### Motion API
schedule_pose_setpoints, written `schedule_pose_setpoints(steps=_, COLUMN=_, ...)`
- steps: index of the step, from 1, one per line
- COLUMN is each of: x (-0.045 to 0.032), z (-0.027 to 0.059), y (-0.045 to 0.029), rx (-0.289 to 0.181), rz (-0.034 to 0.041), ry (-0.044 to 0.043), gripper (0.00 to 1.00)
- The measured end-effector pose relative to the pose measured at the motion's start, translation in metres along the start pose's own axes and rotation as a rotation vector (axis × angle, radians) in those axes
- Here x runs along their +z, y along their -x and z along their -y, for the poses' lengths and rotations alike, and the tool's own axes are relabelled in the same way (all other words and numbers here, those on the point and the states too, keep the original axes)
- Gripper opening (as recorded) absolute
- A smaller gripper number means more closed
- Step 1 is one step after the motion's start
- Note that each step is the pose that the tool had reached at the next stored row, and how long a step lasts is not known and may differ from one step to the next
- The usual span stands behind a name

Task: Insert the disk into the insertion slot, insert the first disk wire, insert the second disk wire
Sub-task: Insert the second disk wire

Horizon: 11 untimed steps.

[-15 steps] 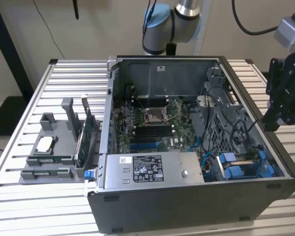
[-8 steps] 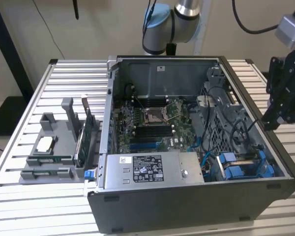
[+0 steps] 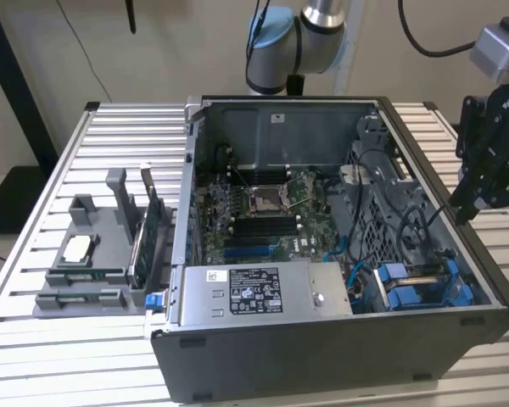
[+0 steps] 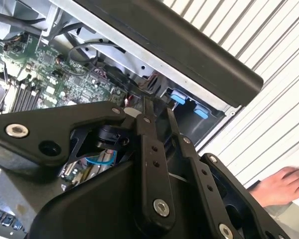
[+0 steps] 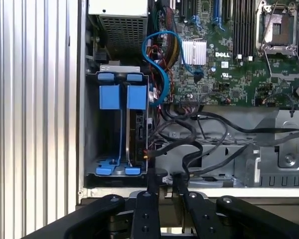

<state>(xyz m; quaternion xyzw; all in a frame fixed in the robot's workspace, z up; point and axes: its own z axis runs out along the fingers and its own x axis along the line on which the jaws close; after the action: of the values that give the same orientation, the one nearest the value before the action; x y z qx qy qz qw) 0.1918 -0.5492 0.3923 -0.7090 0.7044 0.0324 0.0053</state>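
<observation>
The open computer case (image 3: 322, 356) lies on the slatted table. In its drive bay (image 5: 92, 134) sit two bright blue carriers, and the disk (image 5: 138, 132) stands on edge in one of them, its connector side facing the cables. My black gripper (image 3: 460, 212) hangs over the case wall beside that bay. In both wrist views its fingers (image 5: 152, 186) stand close together with a narrow gap. Black disk wires (image 5: 189, 149) run from the case interior up to the gripper (image 5: 165, 179), which looks shut on one of them. The second wrist view has the gripper (image 4: 158, 105) pointing at the blue tabs (image 4: 178, 97).
A grey labelled power supply box (image 3: 263, 292) lies along the case's near side, with the motherboard (image 3: 267, 208) behind it. A grey fixture (image 3: 93, 254) holding loose parts stands at the exterior view's left. A person's hand (image 4: 279, 186) rests on the table outside the case.
</observation>
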Motion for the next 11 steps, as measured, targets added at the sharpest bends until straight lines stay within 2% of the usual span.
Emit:
schedule_pose_setpoints(steps=5, x=0.0007, z=0.0063, y=0.0004, rx=-0.007, rz=-0.0002, ry=0.0005, gripper=0.27)
schedule_pose_setpoints(steps=11, x=0.0048, z=0.0068, y=0.0001, rx=-0.01, rz=-0.0005, ry=0.0007, gripper=0.24)
